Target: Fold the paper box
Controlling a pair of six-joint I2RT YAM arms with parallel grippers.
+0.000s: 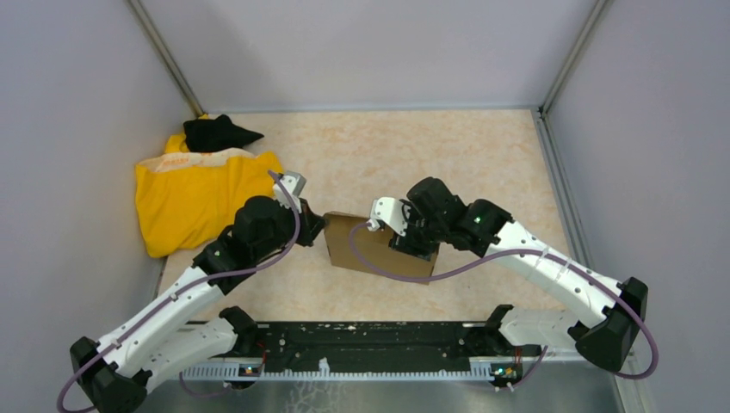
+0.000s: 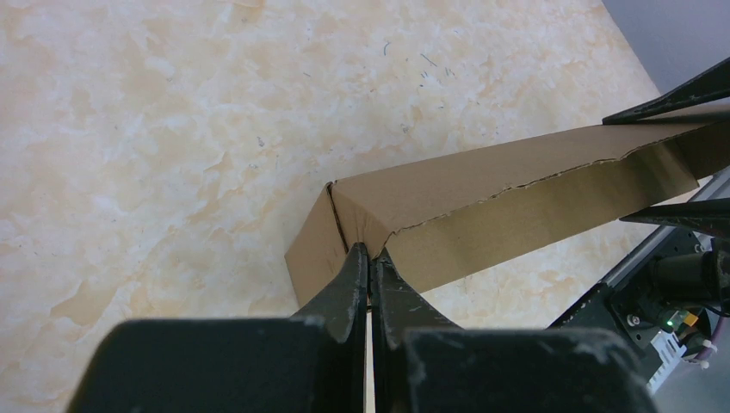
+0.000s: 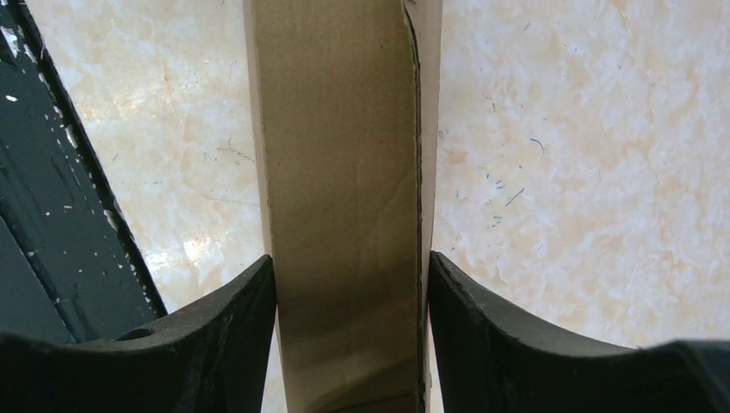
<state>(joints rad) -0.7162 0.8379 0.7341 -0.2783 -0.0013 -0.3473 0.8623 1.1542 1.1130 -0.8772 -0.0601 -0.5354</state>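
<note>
From the top camera, the paper box (image 1: 366,245) is held up above mid-table, folded flat and with a broad face showing. The left gripper (image 1: 315,227) meets the box's nine o'clock end, and the right gripper (image 1: 415,247) straddles its three o'clock end. A yellow cloth (image 1: 194,198) lies at about ten o'clock from the box, with a black cloth (image 1: 219,133) at its far edge.

In the left wrist camera, the left gripper (image 2: 370,256) has its jaws pressed together, tips touching the box's (image 2: 516,189) near corner. Whether any cardboard is pinched between them cannot be told. The box runs off toward two o'clock, where the right gripper's black fingers (image 2: 676,96) flank it.

In the right wrist camera, the box (image 3: 344,129) runs straight up to twelve o'clock between the fingers (image 3: 228,323) of the right gripper (image 3: 351,268), which clamp both of its faces. A black rail (image 3: 52,215) lies at nine o'clock.
</note>
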